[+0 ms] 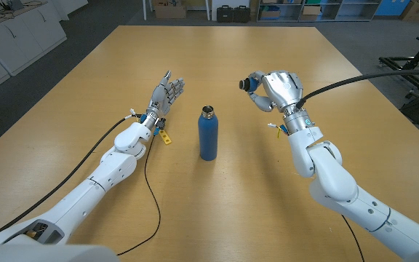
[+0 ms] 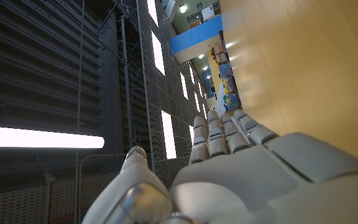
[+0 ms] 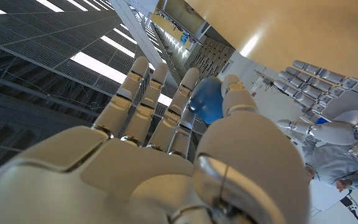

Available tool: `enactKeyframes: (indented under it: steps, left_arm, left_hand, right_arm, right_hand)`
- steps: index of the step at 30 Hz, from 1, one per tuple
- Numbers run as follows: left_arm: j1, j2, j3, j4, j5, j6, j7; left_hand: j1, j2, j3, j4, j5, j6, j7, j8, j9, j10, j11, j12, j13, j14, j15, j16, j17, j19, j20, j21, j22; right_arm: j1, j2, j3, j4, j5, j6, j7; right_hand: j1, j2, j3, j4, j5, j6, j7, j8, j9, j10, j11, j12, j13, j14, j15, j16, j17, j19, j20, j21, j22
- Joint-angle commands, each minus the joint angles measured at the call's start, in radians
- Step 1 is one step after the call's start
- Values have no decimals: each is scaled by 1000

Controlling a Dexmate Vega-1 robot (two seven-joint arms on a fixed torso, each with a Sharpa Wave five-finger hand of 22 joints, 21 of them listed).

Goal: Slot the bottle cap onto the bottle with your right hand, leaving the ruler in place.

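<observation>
Bottle cap (image 1: pixel 245 84): pinched in my right hand (image 1: pixel 273 90), raised above the wooden table (image 1: pixel 268 44), off to the right of the bottle.
Bottle (image 1: pixel 208 134): blue, upright mid-table, neck uncovered.
Left hand (image 1: pixel 166 94): fingers apart, gripping nothing, beside the bottle.
Ruler (image 1: pixel 163 135): possibly that yellow strip under my left wrist.

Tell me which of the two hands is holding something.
The right hand, raised above the table, pinches the blue bottle cap. The left hand beside the bottle holds nothing, fingers extended.
</observation>
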State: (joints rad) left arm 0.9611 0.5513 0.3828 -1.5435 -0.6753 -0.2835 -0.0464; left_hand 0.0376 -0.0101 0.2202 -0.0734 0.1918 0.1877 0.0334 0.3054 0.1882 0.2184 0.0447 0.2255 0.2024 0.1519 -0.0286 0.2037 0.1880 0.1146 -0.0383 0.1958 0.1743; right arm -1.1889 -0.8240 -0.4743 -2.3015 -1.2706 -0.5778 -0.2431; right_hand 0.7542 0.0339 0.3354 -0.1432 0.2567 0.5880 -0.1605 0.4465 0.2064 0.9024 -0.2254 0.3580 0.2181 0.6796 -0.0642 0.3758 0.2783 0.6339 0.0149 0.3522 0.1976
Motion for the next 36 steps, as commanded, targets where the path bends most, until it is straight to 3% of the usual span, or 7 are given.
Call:
enactKeyframes:
  steps: [1, 15, 20, 24, 36]
  left_arm:
    - [39, 16, -16, -39, -2, -12, 18]
    - [63, 21, -21, -61, 0, -28, 23]
    - [60, 19, -18, -64, 5, -29, 24]
    - [59, 18, -17, -64, 7, -28, 26]
    - [70, 11, -20, -58, 3, -53, 19]
  left_hand:
    - [1, 14, 5, -3, 3, 14, 1, -4, 3, 8, -3, -3, 1, 5, 1, 1, 2, 6, -4, 1, 4]
    - [3, 17, 7, -4, 3, 16, 1, -6, 3, 11, -4, -3, 1, 7, 1, 1, 2, 5, -4, 1, 4]
    - [3, 17, 7, -5, 3, 17, 1, -6, 3, 12, -3, -3, 1, 8, 1, 1, 2, 6, -4, 1, 4]
    - [3, 18, 7, -5, 2, 18, 1, -6, 3, 12, -3, -3, 1, 8, 1, 1, 2, 5, -4, 1, 4]
    - [4, 18, 8, -6, 2, 19, 2, -8, 4, 12, -4, -5, 1, 9, 1, 0, 2, 5, -3, 0, 4]
  right_arm:
    - [10, -24, 10, -14, -55, 67, -49]
    - [4, -70, 52, -22, -119, 148, -136]
    - [9, -90, 49, -10, -207, 162, -172]
    - [21, -107, 53, -14, -241, 186, -162]
    - [128, -146, 26, -8, -379, 309, -80]
  right_hand:
    - [57, 63, 4, -2, 1, 235, -64, 45, 3, 2, 3, -7, 2, 6, -122, -5, 3, 3, -11, 10, 5]
    - [67, 65, 9, -6, 1, 236, -64, 44, 1, 3, 3, -13, -1, 12, -128, -8, 1, 10, -27, 13, 5]
    - [68, 65, 9, -6, 1, 237, -64, 44, 0, 4, 3, -14, -1, 15, -128, -8, 1, 13, -34, 14, 5]
    - [72, 66, 10, -7, 1, 241, -64, 46, 2, 6, 3, -16, -2, 16, -130, -10, 0, 11, -41, 14, 5]
    - [78, 63, 11, -10, 2, 248, -64, 51, 5, 10, 3, -20, -3, 16, -132, -16, -2, 5, -51, 11, 5]
